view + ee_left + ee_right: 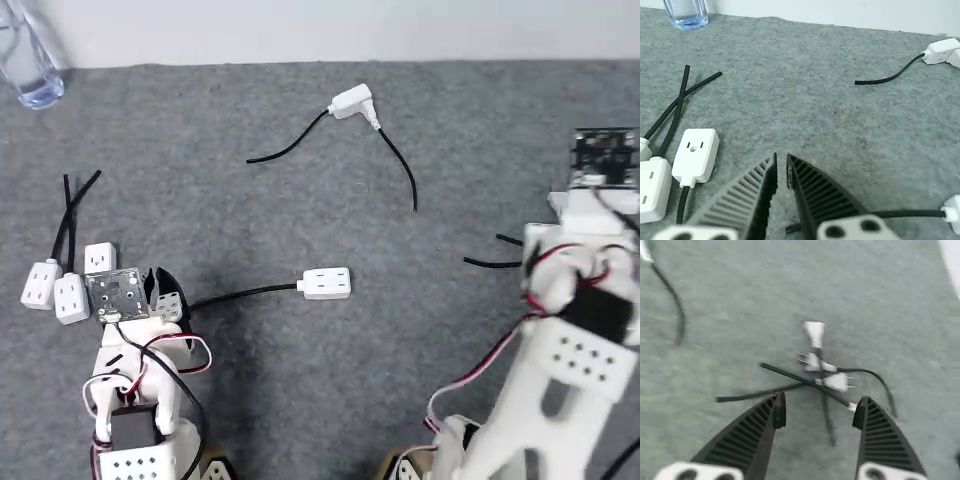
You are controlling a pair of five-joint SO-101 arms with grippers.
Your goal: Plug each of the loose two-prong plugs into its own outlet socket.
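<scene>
Three white outlet sockets (68, 285) lie bunched at the table's left, and one of these sockets (695, 154) lies just beside my left gripper (781, 167), which is shut with nothing between its fingers. A fourth socket (326, 283) lies mid-table, its black cord (240, 293) running back under the left gripper (160, 292). My right gripper (820, 407) hangs open above a heap of loose white two-prong plugs (815, 360) with crossed black cords. In the high view the right arm (580, 300) covers that heap. At the far middle a plug sits joined to a socket (352, 102).
A clear water bottle (25, 60) stands at the far left corner by the wall. Black cord ends (75, 195) stick out behind the left sockets, and two more cord ends (495, 262) poke out beside the right arm. Grey felt covers the table.
</scene>
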